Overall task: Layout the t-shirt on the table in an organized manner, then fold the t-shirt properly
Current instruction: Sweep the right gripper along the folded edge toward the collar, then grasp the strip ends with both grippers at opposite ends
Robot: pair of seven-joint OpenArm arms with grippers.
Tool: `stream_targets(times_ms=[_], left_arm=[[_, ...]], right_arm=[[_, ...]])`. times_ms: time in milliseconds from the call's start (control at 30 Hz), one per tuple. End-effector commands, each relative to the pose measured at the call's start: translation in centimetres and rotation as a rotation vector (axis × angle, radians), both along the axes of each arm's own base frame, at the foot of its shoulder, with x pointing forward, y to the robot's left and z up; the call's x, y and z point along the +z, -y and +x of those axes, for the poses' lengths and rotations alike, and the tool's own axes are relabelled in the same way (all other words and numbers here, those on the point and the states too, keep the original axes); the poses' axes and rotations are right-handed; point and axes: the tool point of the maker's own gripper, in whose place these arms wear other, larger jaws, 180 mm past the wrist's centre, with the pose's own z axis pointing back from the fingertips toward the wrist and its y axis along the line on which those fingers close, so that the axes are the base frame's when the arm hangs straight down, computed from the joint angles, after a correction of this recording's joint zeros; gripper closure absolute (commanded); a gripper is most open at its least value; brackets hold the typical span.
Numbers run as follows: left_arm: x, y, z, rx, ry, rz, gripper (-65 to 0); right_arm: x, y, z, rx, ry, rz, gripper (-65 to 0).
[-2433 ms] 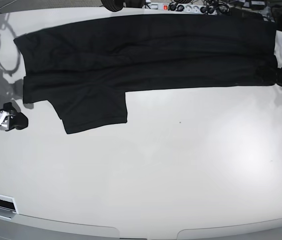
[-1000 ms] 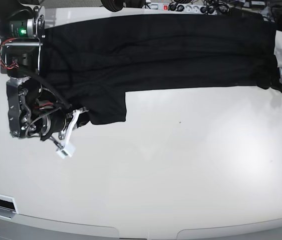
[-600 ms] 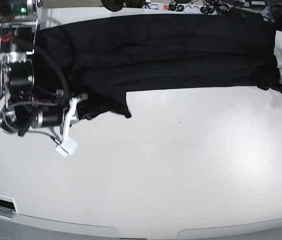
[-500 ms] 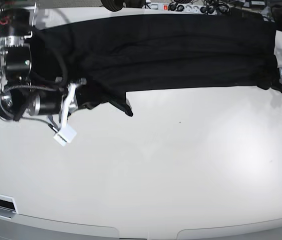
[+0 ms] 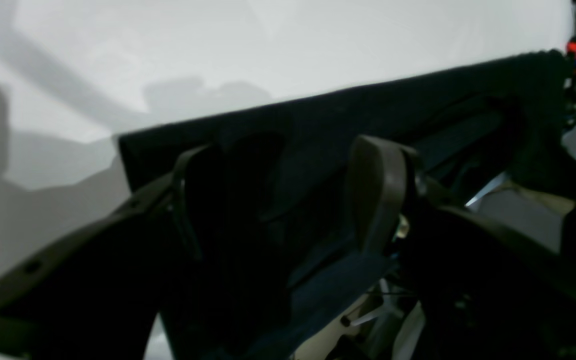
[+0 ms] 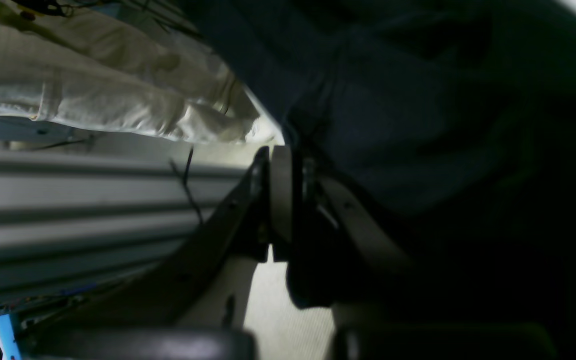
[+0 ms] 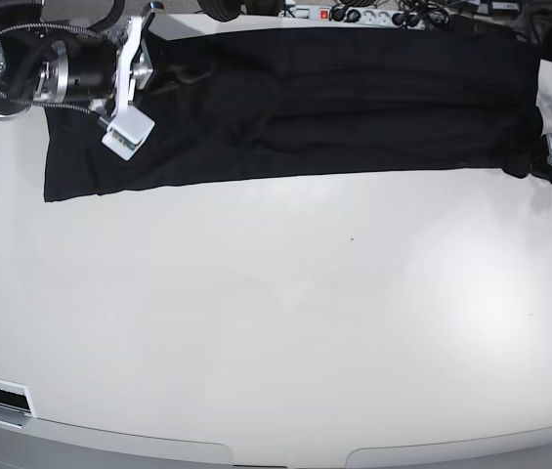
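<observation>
Base view: right pincer (image 7: 153,44), apparently pinching the t-shirt (image 7: 334,107), is lying at its left end; left pincer (image 7: 549,156), splayed wide, is flanking the opposite end.

The right tool (image 7: 158,44) has white finger brackets, one ending in a pale, boxy block just beside its tip. Behind it sits a black cylindrical motor housing wrapped in looping black cables, with darker metal framing further back. In the right wrist view its fingers (image 6: 280,200) are flat pale plates on dark angled struts. The left tool (image 5: 278,200) is dull black: two broad, rounded, paddle-shaped fingers (image 5: 375,192) on thick angular arms, with a small bright screw at the base of one finger. In the base view only white bracket pieces and black fittings of it show.
</observation>
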Motion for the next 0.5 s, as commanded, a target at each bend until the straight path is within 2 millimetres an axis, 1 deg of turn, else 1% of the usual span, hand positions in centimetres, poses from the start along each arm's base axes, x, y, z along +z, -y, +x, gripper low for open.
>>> stream_targets(times_ms=[0, 100, 167, 233, 300, 400, 467], left_arm=[[1.5, -1.0, 1.1, 0.005, 0.046, 0.013, -40.1], [1.5, -1.0, 1.2, 0.005, 0.047, 0.013, -40.1], [1.5, -1.0, 1.2, 0.005, 0.047, 0.013, -40.1], [1.6, -1.0, 1.2, 0.005, 0.048, 0.011, -40.1], [1.5, -1.0, 1.2, 0.005, 0.047, 0.011, -40.1], [1.6, -1.0, 1.2, 0.006, 0.049, 0.011, -40.1], [1.6, -1.0, 1.2, 0.007, 0.05, 0.011, -40.1]], right_arm=[[0.6, -0.2, -0.2, 0.0, 0.011, 0.023, 0.0], [0.2, -0.2, -1.4, -0.001, -0.022, 0.02, 0.0], [0.0, 0.0, -1.5, 0.0, -0.024, 0.008, 0.0], [-0.7, 0.6, -1.3, 0.001, -0.018, -0.047, 0.0], [-2.0, 1.9, -1.4, 0.007, -0.014, -0.144, 0.0], [-4.0, 4.4, -1.3, 0.012, -0.005, -0.32, 0.0], [-4.7, 5.5, -0.9, 0.003, 0.014, -0.395, 0.0]])
